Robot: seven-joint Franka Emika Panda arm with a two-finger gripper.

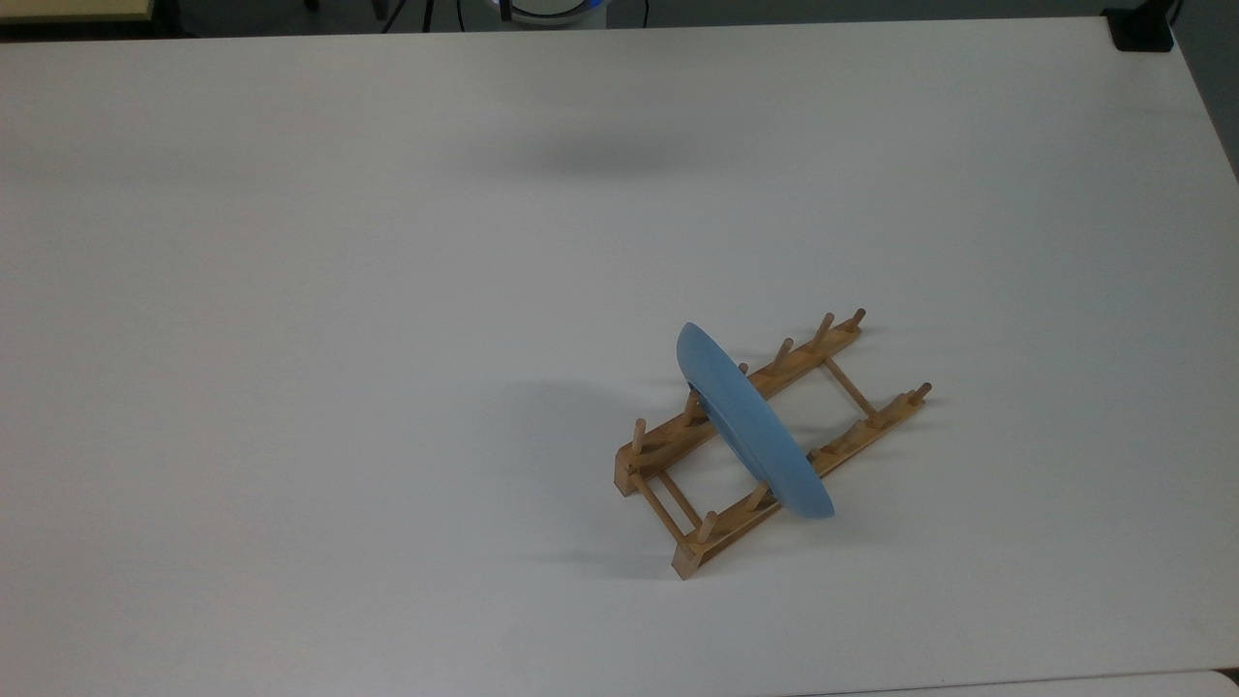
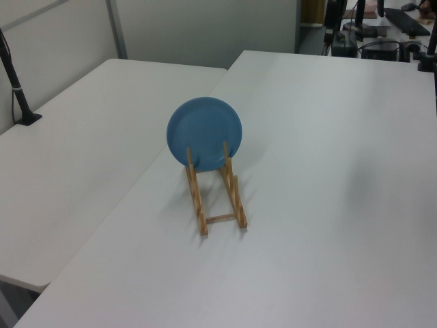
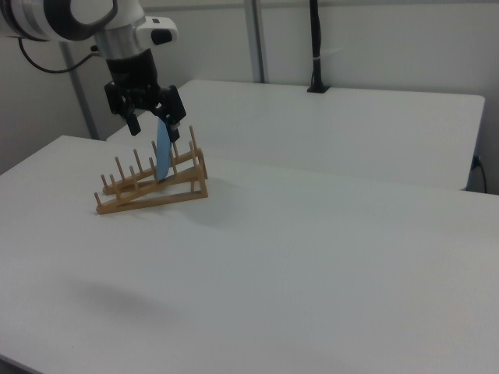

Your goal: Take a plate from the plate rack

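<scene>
The plate (image 1: 750,423) stands on edge between the pegs of the plate rack (image 1: 774,436) (untouched, by appearance). The claw (image 3: 153,117), fingers apart, hangs high, not near the rack. Approach, grasp and lift all remain.

The tool (image 3: 153,118) points downward, its two fingers spread apart.

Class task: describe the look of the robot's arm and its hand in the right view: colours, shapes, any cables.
The arm has smooth, rounded white shells with a dark grey band at a joint. A white wrist block carries a small dark mark. Below it sits the black hand, a boxy body ending in two short dark fingers. A black cable loops behind the arm.
</scene>
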